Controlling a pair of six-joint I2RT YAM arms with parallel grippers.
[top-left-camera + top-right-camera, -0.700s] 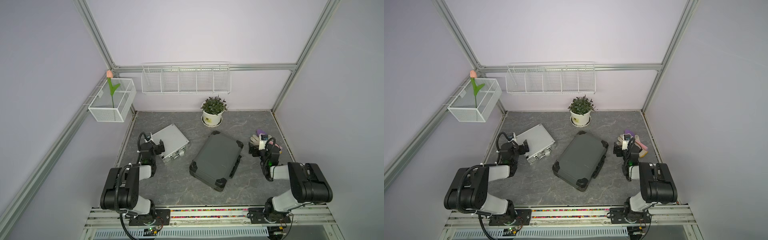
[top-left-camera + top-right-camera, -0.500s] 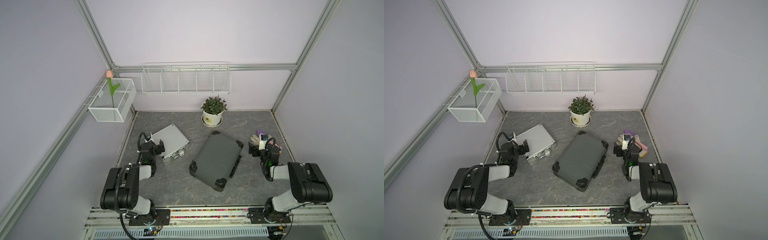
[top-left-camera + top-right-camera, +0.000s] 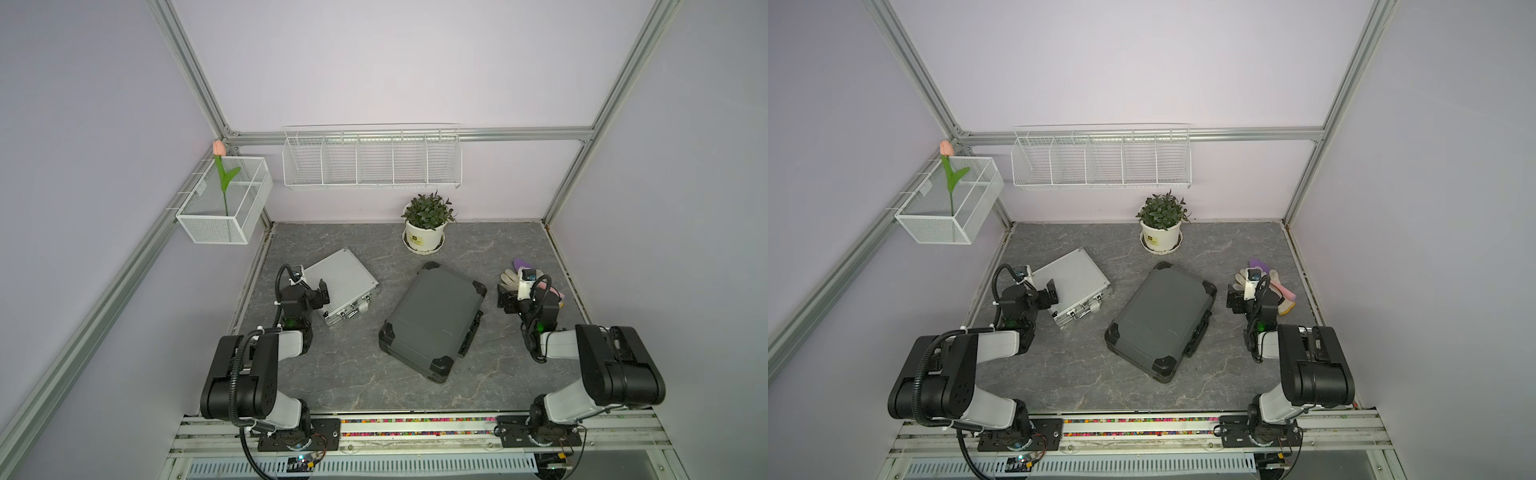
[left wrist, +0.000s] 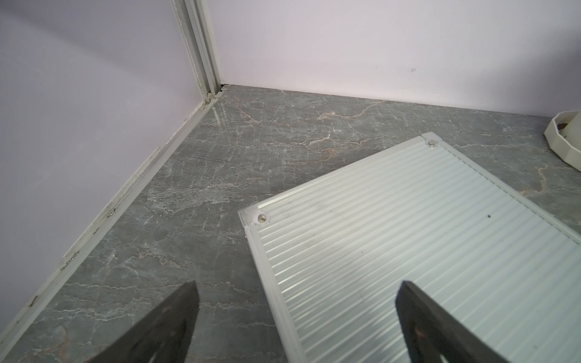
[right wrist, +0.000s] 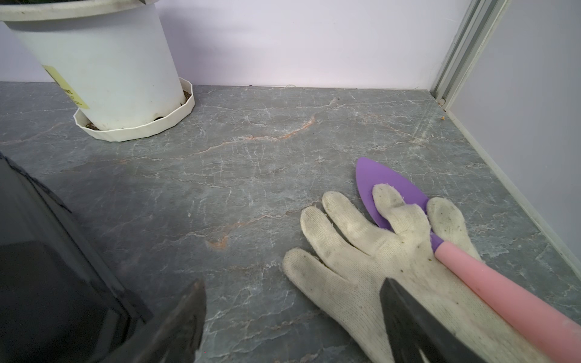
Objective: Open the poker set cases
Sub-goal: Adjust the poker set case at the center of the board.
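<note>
Two poker set cases lie flat with their lids down. The small silver ribbed case (image 3: 343, 284) (image 3: 1073, 280) (image 4: 408, 235) is at the left, latches toward the front. The larger dark grey case (image 3: 432, 320) (image 3: 1160, 320) with black corners fills the middle, and its corner shows in the right wrist view (image 5: 37, 283). My left gripper (image 3: 320, 296) (image 4: 295, 286) stands open over the silver case's left edge, one finger above the lid and one above the table. My right gripper (image 3: 505, 297) (image 5: 292, 283) stands open between the dark case and a glove, holding nothing.
A white potted plant (image 3: 424, 232) (image 5: 103, 78) stands at the back centre. A white work glove (image 5: 361, 251) and a purple-and-pink trowel (image 5: 393, 185) lie under and beside my right gripper. A wire basket with a tulip (image 3: 226, 208) and a wire shelf (image 3: 372, 158) hang on the walls.
</note>
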